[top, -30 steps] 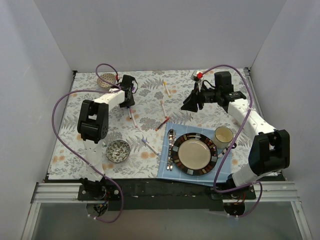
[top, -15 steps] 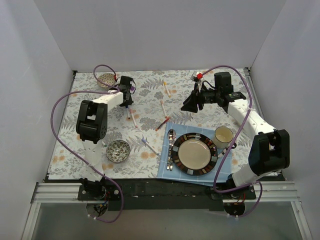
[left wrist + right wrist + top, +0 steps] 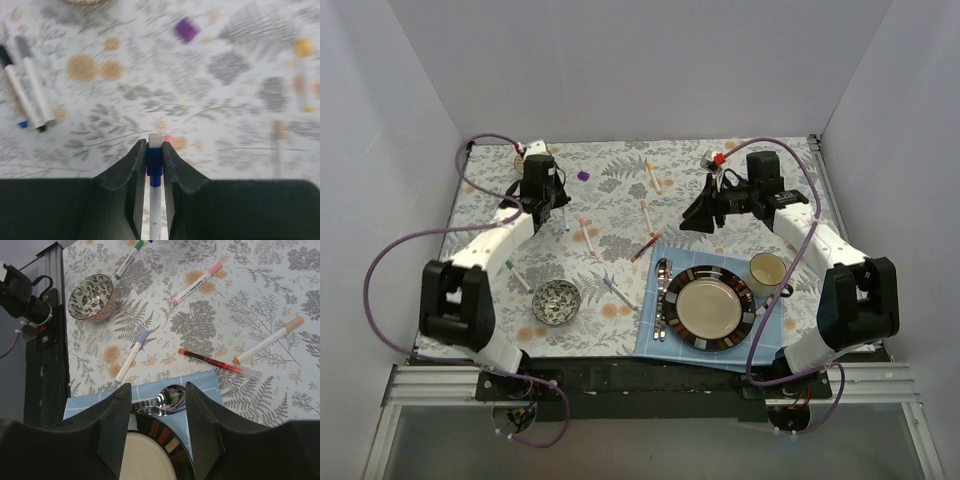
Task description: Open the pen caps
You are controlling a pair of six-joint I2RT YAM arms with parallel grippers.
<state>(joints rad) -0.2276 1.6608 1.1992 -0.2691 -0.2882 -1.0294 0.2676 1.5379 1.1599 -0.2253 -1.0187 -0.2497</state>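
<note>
My left gripper (image 3: 154, 145) is shut on the blue end of a white-barrelled pen (image 3: 154, 200), which runs back between the jaws. In the top view this gripper (image 3: 550, 208) hovers over the back left of the table. A loose purple cap (image 3: 186, 29) lies ahead of it on the cloth (image 3: 583, 175). Three more pens (image 3: 31, 87) lie to its left. My right gripper (image 3: 158, 390) hangs open and empty above the spoon (image 3: 169, 399). Below it lie a lavender pen (image 3: 131, 356), a pink pen (image 3: 196, 282), a red pen (image 3: 220, 363) and a peach pen (image 3: 269, 341).
A dark-rimmed plate (image 3: 708, 308) rests on a blue napkin (image 3: 650, 340) with cutlery at its left. A cup (image 3: 767, 270) stands to the plate's right. A small patterned bowl (image 3: 557, 301) sits front left. White walls close in three sides.
The left arm has swung to the left, its gripper closing on the blue-ended pen. The purple cap now shows on the cloth. The right arm has barely moved.
</note>
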